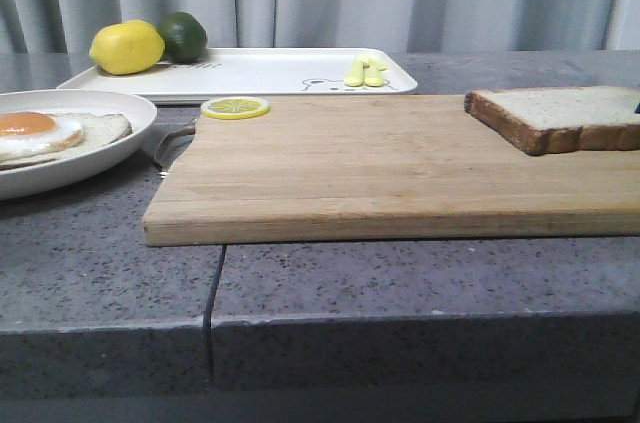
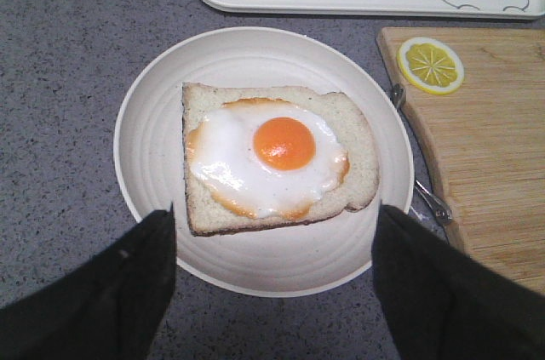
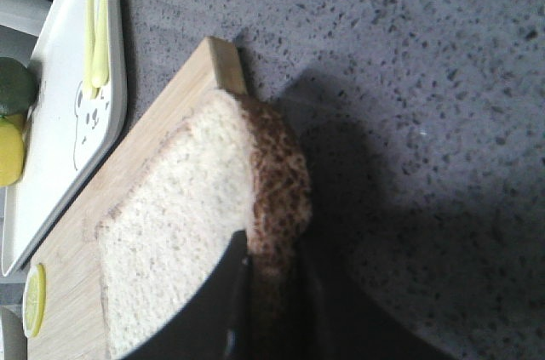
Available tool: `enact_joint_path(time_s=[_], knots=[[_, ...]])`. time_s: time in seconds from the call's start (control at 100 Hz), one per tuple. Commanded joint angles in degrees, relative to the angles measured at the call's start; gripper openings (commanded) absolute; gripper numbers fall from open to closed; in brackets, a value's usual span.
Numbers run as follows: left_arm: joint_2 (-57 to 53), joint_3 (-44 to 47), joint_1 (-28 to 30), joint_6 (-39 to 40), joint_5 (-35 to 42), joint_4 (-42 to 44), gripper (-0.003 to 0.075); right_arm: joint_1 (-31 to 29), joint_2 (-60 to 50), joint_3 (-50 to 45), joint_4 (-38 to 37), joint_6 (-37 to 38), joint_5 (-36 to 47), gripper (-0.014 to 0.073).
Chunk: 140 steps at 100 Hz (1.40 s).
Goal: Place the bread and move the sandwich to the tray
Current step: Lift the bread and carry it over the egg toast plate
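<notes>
grey pleated curtains hang behind a speckled grey stone bench (image 1: 100, 283), on which a wooden cutting board (image 1: 370, 168) lies, with the white tray (image 1: 270, 71) behind it carrying a lemon (image 1: 127, 47), a lime (image 1: 183, 35) and small yellow pieces. the bread (image 3: 183, 215) lies flat at the board's far right corner, and the right claw (image 3: 272, 309) has its two dark fingers either side of the slice's crust edge, one over the pale crumb face and one at the browned rim; they look closed on it, or very nearly. that slice should be light, soft and springy, so a pinch at the crust, which is the firmest part, seems the sensible hold; squeezing the crumb would dent it, and a hold at one edge will likely let the free side droop. the left claw (image 2: 272, 245) hangs spread wide apart, holding nothing, directly above the sandwich (image 2: 277, 156), which sits on its round white plate (image 2: 153, 122) just ahead of and between the fingertips (image 2: 157, 232). the egg on top looks glossy and slippery, so i would judge the plate rim the better place to grip, kept level so nothing slides. a lemon slice (image 2: 431, 65) rests on the board's corner beside that claw, with the tray beyond the plate.
</notes>
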<state>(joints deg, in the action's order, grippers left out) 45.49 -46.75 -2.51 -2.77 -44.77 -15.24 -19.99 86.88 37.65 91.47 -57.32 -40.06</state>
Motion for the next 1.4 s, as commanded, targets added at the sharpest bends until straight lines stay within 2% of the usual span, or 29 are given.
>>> enact_joint_path(time_s=[0.0, 0.28, 0.53, 0.65, 0.81, 0.91, 1.19, 1.39], knots=[[-0.1, -2.1, 0.1, -0.2, 3.5, -0.9, 0.0459, 0.2, -0.3, 0.6, 0.2, 0.0, -1.2, -0.0069], [-0.1, -2.1, 0.1, -0.2, 3.5, -0.9, 0.0459, 0.2, -5.6, 2.0, 0.5, 0.9, -7.7, -0.0058], [-0.1, -2.1, 0.1, -0.2, 3.5, -0.9, 0.0439, 0.4, -15.8, 5.5, 3.5, 6.1, -8.8, -0.0058], [-0.1, -2.1, 0.1, -0.2, 3.5, -0.9, 0.0426, 2.9, -18.9, 7.3, 3.9, 8.5, -8.5, -0.0058], [-0.1, -2.1, 0.1, -0.2, 3.5, -0.9, 0.0405, 11.9, -20.3, 8.4, 10.7, 8.9, -4.0, -0.0058], [-0.1, -2.1, 0.1, -0.2, 3.5, -0.9, 0.0387, 20.4, -20.3, 8.4, 16.1, 6.8, 3.3, -0.0058], [-0.1, -2.1, 0.1, -0.2, 3.5, -0.9, 0.0385, 39.9, -18.7, 12.1, 16.1, 6.4, 23.0, -0.0058], [-0.1, -2.1, 0.1, -0.2, 3.5, -0.9, 0.0385, 49.5, -12.5, 19.0, 16.1, 6.4, 29.6, -0.0058]])
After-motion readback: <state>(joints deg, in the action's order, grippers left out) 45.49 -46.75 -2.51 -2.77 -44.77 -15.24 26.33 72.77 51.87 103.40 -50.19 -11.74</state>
